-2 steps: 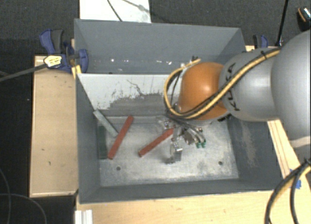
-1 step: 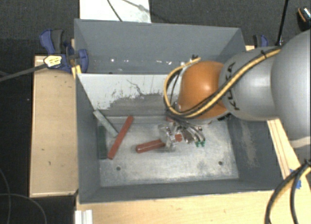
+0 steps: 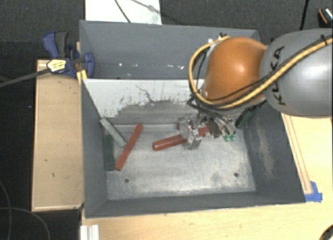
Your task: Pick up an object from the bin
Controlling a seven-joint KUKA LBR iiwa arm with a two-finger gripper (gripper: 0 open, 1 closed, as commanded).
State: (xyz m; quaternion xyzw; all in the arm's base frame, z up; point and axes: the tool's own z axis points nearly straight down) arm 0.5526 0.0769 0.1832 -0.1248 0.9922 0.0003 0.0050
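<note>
Hand (image 3: 193, 134) down near the middle of the grey metal bin (image 3: 171, 41), wide or narrow cannot be told, at the right end of a short reddish-brown rod (image 3: 167, 143) lying flat, another red stick (image 3: 128, 146) farther left

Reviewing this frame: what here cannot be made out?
Camera view: the right end of the red rod mid-bin is covered by the gripper; whether it is gripped cannot be told.
Camera view: the floor of the bin beneath the orange wrist cover is hidden by that cover.
Camera view: a small green bit beside the gripper is too small to identify.
Camera view: the grey bar by the left wall blends with the metal; its kind is unclear.
</note>
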